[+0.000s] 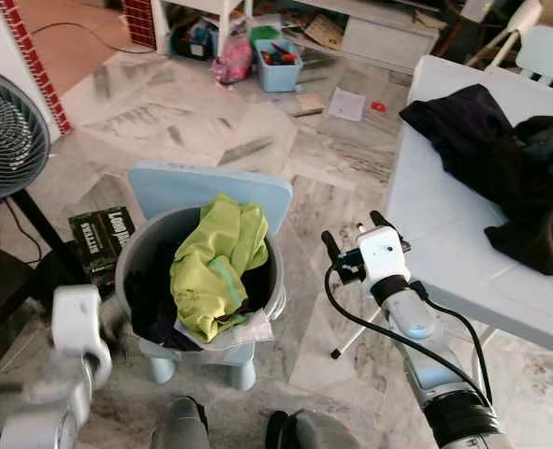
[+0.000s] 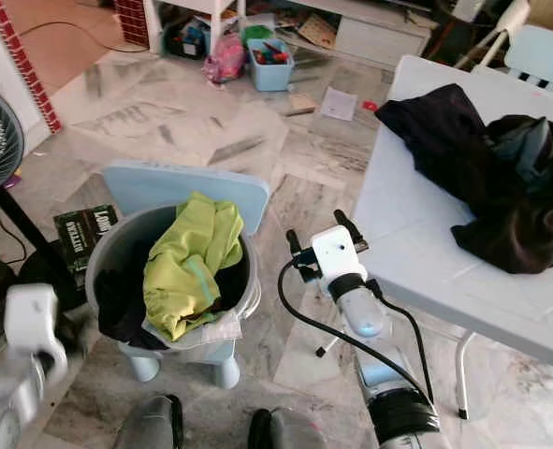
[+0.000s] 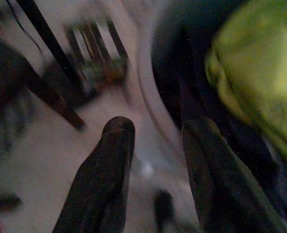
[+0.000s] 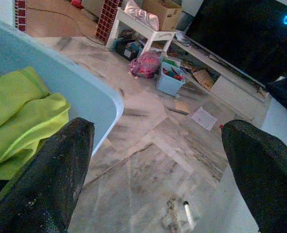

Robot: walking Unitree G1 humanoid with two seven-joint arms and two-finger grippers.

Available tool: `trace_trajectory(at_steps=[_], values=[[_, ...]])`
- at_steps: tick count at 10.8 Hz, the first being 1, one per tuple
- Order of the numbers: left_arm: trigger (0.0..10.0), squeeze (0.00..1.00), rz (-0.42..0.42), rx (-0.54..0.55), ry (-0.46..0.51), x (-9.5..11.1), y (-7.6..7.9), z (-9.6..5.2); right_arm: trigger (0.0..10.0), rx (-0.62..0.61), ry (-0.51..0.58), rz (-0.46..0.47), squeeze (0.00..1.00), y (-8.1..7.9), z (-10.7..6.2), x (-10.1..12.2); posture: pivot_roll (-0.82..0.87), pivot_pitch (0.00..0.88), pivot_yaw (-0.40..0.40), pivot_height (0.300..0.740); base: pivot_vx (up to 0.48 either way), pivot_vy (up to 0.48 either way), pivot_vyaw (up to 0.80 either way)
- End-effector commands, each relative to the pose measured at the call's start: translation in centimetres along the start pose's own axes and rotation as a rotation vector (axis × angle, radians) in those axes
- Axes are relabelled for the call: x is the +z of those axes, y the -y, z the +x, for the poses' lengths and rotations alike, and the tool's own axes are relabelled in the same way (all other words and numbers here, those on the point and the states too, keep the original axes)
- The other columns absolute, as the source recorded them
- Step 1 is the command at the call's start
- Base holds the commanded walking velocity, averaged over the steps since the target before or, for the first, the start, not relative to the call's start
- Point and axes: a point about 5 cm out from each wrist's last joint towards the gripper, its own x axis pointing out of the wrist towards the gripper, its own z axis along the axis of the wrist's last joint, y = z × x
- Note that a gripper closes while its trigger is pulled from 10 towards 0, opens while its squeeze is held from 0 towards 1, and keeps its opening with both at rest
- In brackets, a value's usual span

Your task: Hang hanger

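Observation:
A grey laundry basket (image 1: 145, 245) stands on a small light-blue chair (image 1: 178, 187), and a yellow-green garment (image 1: 215, 267) lies heaped on dark clothes inside it. My right gripper (image 1: 353, 229) is raised between the basket and the white table (image 1: 444, 224), open, with nothing between its fingers (image 4: 51, 179). My left gripper (image 3: 158, 126) is low beside the basket's left rim, open and blurred in its wrist view. More dark clothes (image 1: 501, 159) lie piled on the table.
A standing fan (image 1: 5, 140) and a dark printed box (image 1: 98, 238) are on the floor at left. A blue bin (image 1: 278, 65), a pink bag and papers lie near shelves at the back. A white chair (image 1: 547, 51) stands behind the table.

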Motion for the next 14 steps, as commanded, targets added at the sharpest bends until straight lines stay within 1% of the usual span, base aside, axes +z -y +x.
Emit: trace_trajectory(at_steps=[1,2,3,4,5,6,7,8,9,10,11,12,13,14], values=[[10.0,0.0,0.04,0.011,0.081,1.8,0.2,0.2,10.0,-0.002,-0.015,-0.009,0.0,0.3,-0.2,-0.4,0.07,0.109,-0.121,0.74,0.0,0.0,0.0],[10.0,0.0,0.015,-0.005,0.085,2.7,0.4,0.9,10.0,0.0,-0.015,-0.009,0.0,0.3,-0.2,-0.5,0.07,0.109,-0.122,0.74,0.0,0.0,0.0],[10.0,0.0,0.007,-0.033,0.081,3.3,0.4,1.8,10.0,0.001,-0.015,-0.01,0.0,0.2,-0.2,-0.4,0.06,0.111,-0.123,0.74,0.0,0.0,0.0],[10.0,0.0,0.032,-0.08,0.057,4.0,0.4,3.3,10.0,0.0,-0.012,-0.013,0.0,0.3,-0.3,-0.4,0.04,0.114,-0.125,0.74,0.0,0.0,0.0],[10.0,0.0,0.063,-0.15,0.037,4.3,1.1,4.0,10.0,-0.001,-0.012,-0.015,0.0,0.4,-0.4,-0.4,0.04,0.117,-0.125,0.74,0.0,0.0,0.0],[10.0,0.0,0.112,-0.232,0.07,5.5,2.9,4.8,10.0,-0.007,-0.018,-0.019,0.0,0.5,-0.8,-0.5,0.02,0.125,-0.123,0.74,0.0,0.0,0.0],[10.0,0.0,0.138,-0.29,0.108,6.7,4.6,5.2,10.0,-0.011,-0.024,-0.022,0.0,0.7,-1.2,-0.6,0.01,0.127,-0.123,0.74,0.0,0.0,0.0],[10.0,1.0,0.144,-0.357,0.161,8.1,7.2,5.6,10.0,-0.014,-0.025,-0.027,0.0,0.8,-1.6,-0.7,0.0,0.133,-0.121,0.74,0.0,0.0,0.0],[10.0,1.0,0.167,-0.432,0.163,8.2,9.1,5.9,10.0,-0.018,-0.028,-0.03,0.0,1.0,-2.1,-0.6,-0.01,0.142,-0.121,0.74,0.0,0.0,0.0],[10.0,1.0,0.195,-0.472,0.155,8.1,9.9,6.1,10.0,-0.02,-0.031,-0.035,0.0,1.2,-2.4,-0.7,-0.03,0.152,-0.12,0.74,0.0,0.0,0.0],[10.0,1.0,0.256,-0.561,0.109,7.1,11.0,6.3,10.0,-0.035,-0.043,-0.052,0.0,1.9,-3.6,-0.7,-0.06,0.171,-0.114,0.74,0.0,0.0,0.0],[10.0,1.0,0.302,-0.606,0.075,6.3,11.3,6.3,10.0,-0.046,-0.047,-0.062,0.0,2.5,-4.5,-0.6,-0.08,0.185,-0.112,0.74,0.0,0.0,0.0],[10.0,0.0,0.338,-0.648,0.032,5.2,11.5,6.4,10.0,-0.054,-0.065,-0.083,0.0,3.4,-6.2,-0.5,-0.1,0.196,-0.113,0.74,0.0,0.0,0.0],[10.0,0.0,0.343,-0.663,-0.001,4.4,11.7,6.5,10.0,-0.048,-0.106,-0.107,0.0,4.3,-8.6,-0.5,-0.15,0.229,-0.126,0.74,0.0,0.0,0.0]])
